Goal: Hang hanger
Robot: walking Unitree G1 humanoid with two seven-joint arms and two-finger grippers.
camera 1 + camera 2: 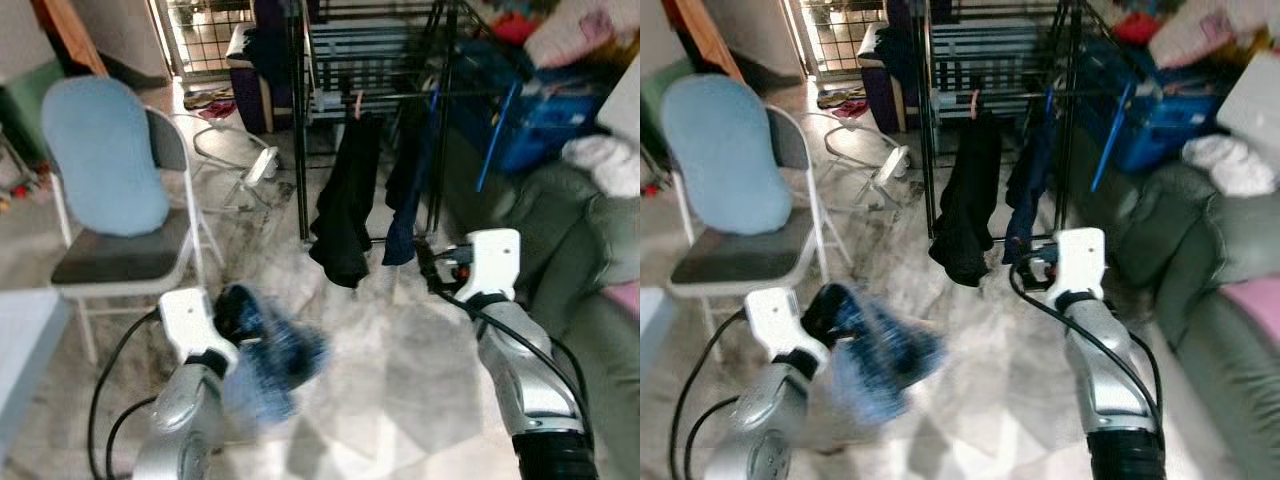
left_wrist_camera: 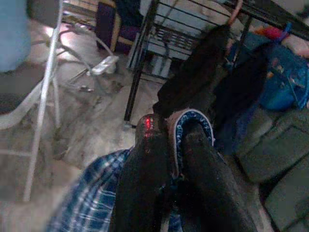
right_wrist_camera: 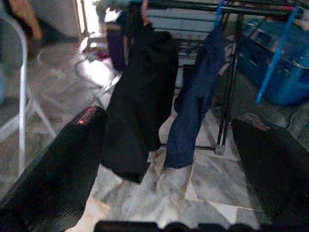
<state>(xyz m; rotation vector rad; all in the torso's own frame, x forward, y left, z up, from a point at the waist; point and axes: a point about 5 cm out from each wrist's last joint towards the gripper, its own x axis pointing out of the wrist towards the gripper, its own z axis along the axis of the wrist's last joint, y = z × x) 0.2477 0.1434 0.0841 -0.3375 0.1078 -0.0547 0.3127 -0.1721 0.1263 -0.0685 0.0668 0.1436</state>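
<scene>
From the left eye view, the left gripper (image 1: 235, 310) is raised low at the robot's left, its two black fingers pinched on a blue-and-white checked garment (image 1: 268, 365), which hangs blurred below it over the pale marbled tile floor (image 1: 400, 370). The right gripper (image 1: 428, 262) is held forward at the robot's right, close to the lower part of a black metal drying rack (image 1: 300, 130). On the rack's rail hang a long black garment (image 1: 345, 200) and, beside it to the right, a dark navy garment (image 1: 405, 190). A white folding chair with a light blue cushion (image 1: 105, 155) stands to the left of the rack. A grey-green sofa (image 1: 590, 270) runs along the right side, with a blue plastic crate (image 1: 540, 110) behind it.

In the left wrist view, the fingers (image 2: 145, 169) are pressed together on a rounded, blue-patterned edge of the checked cloth (image 2: 190, 118); whether that edge hides a hanger cannot be told. The rack's foot and the black garment lie beyond.

In the right wrist view, the two fingers (image 3: 63, 169) stand wide apart with nothing between them, facing the black and navy garments, whose tops sit on pink (image 3: 145, 6) and blue (image 3: 219, 7) hanger hooks over the rail.
</scene>
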